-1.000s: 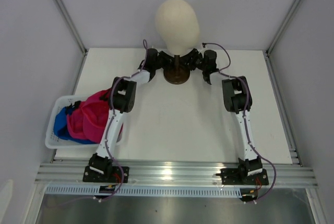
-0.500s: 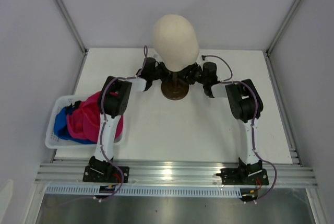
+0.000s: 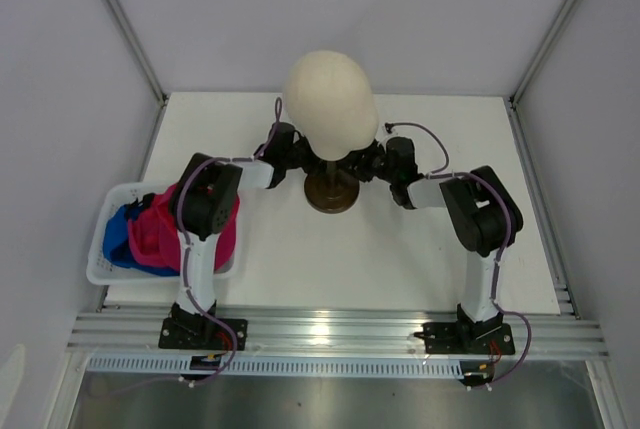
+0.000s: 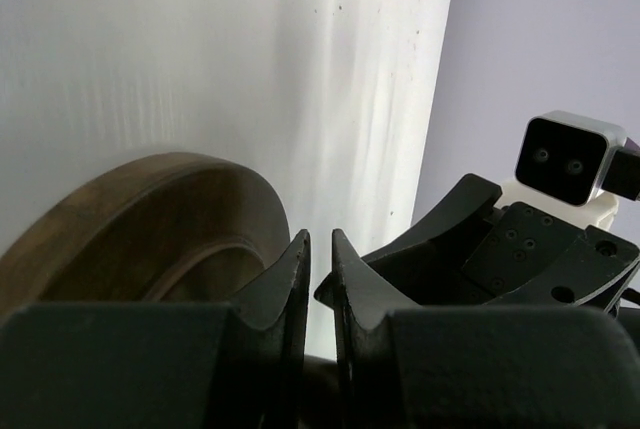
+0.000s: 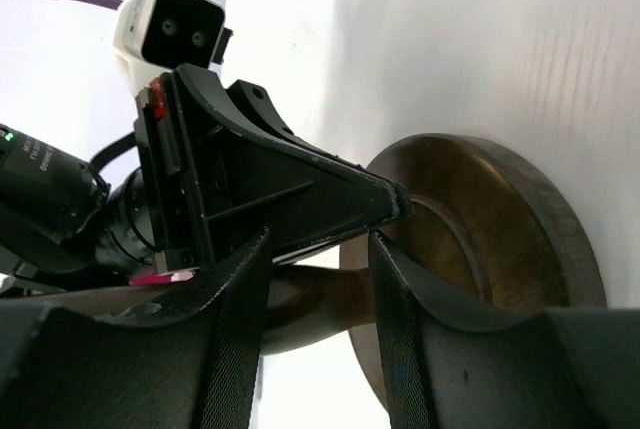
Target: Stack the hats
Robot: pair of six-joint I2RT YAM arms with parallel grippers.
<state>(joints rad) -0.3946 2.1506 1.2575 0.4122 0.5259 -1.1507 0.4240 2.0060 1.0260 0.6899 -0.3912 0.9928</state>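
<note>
Hats (image 3: 160, 234) were seen piled in the basket (image 3: 100, 269), well left of the mannequin head (image 3: 330, 99). Right claw (image 5: 320, 239) was clamped round the stand post (image 5: 310, 304) under that head. Left claw (image 4: 318, 249) was pinched almost shut on nothing beside it. Imo the stand needed to be kept upright and shifted slowly.

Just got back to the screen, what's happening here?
Both arms are at the stand under the mannequin head. The right fingers are closed around its post; the left fingers sit nearly together by its base, grip unclear. The pink and blue hats lie heaped in the white basket on the left, none stacked yet.
</note>
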